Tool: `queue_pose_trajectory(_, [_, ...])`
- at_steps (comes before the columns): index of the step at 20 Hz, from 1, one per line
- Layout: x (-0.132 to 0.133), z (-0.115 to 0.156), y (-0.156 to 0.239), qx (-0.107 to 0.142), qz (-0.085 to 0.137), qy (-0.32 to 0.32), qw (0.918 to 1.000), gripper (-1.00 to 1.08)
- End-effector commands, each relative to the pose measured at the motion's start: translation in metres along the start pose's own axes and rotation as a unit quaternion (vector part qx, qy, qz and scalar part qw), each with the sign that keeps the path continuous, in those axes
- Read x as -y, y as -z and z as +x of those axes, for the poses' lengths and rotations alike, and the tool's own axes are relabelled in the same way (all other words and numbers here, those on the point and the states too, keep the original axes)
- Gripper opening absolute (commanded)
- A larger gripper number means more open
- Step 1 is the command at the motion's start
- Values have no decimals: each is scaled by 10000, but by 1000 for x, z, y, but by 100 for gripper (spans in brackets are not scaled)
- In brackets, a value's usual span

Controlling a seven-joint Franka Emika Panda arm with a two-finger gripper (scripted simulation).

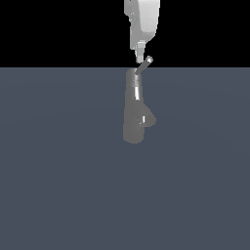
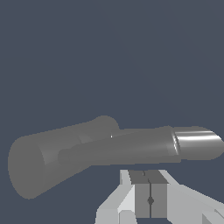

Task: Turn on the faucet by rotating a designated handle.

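My fingers are pressed together, pads flush, holding nothing, just above the thin metal handle slanting off the shiny cap. Below stands the faucet, a dull grey tapering cylinder on the slate-blue desk.

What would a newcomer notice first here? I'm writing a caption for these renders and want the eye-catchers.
First comes the grey faucet, standing alone mid-frame on a plain blue-grey floor in the exterior view, a stubby bulge on its right. Next, the pale gripper coming down from the black top edge, fingers pressed together, right beside the thin handle slanting off the cap. In the wrist view the shiny cap gleams brightest.
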State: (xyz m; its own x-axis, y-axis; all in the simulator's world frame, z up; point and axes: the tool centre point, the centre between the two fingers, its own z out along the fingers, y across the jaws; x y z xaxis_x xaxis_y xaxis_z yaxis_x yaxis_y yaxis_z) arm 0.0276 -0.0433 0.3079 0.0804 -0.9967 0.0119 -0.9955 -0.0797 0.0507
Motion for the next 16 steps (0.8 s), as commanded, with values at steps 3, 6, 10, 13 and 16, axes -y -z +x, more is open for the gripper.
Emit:
queue_pose_trajectory(3, [-1,8,-5,10,-44,15,10000,-100])
queue_pose_trajectory(6, [6,20,-8,6,-46,-12,10000,-100])
queue_pose_trajectory(10, [15,36,-13,0,-48,-46,10000,-100])
queue_pose_trajectory(13, [21,47,-16,-4,-49,-71,10000,-100])
queue_pose_trajectory(16, [27,58,-19,-8,-51,-94,9999,-100])
